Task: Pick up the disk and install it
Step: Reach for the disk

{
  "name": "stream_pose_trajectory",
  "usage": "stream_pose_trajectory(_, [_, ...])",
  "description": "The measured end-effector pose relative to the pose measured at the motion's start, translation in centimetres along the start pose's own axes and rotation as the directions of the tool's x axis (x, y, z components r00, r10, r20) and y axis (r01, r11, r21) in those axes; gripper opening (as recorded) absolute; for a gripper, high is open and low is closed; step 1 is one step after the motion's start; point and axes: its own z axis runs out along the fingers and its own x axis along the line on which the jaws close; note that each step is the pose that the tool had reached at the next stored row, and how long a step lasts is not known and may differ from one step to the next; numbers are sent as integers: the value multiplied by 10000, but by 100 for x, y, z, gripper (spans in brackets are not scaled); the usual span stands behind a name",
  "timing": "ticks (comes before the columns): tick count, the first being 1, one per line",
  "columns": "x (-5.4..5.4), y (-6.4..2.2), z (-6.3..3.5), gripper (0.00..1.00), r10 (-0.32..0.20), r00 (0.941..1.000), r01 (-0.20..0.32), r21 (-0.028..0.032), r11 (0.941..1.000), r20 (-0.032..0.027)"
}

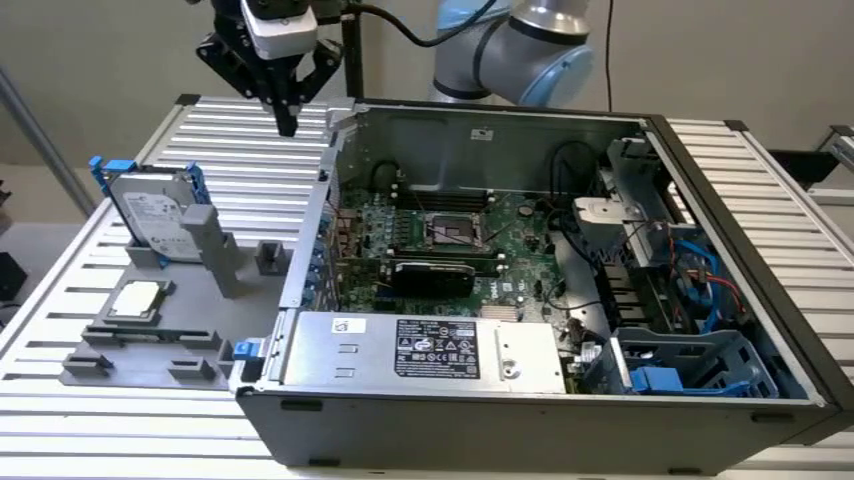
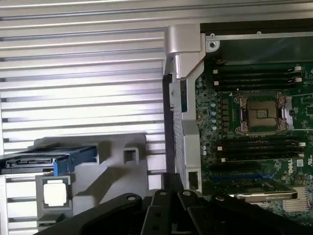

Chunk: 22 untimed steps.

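While the gripper [image 1: 284, 127] hangs empty, fingertips pressed together, above the table's [image 1: 240, 150] rear edge, the disk [image 1: 150, 215] stands upright at the grey holder's [image 1: 200, 312] rear corner. Descending without spreading the fingers would likely topple it.

From the black hand [image 2: 169, 188], the silver-grey disk in its blue plastic bracket [image 2: 49, 159] stands edge-on at nine o'clock, held in a grey plastic fixture [image 2: 124, 171] on the ribbed metal counter [image 2: 83, 73]. The green motherboard [image 2: 259, 139] lies at two o'clock.
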Motion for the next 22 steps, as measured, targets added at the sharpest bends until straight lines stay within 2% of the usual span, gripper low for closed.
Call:
stream_pose_trajectory(10, [458,47,30,0,1,10000,-1,1,10000,-19])
stream_pose_trajectory(22, [1009,101,79,0,4,10000,-4,4,10000,-74])
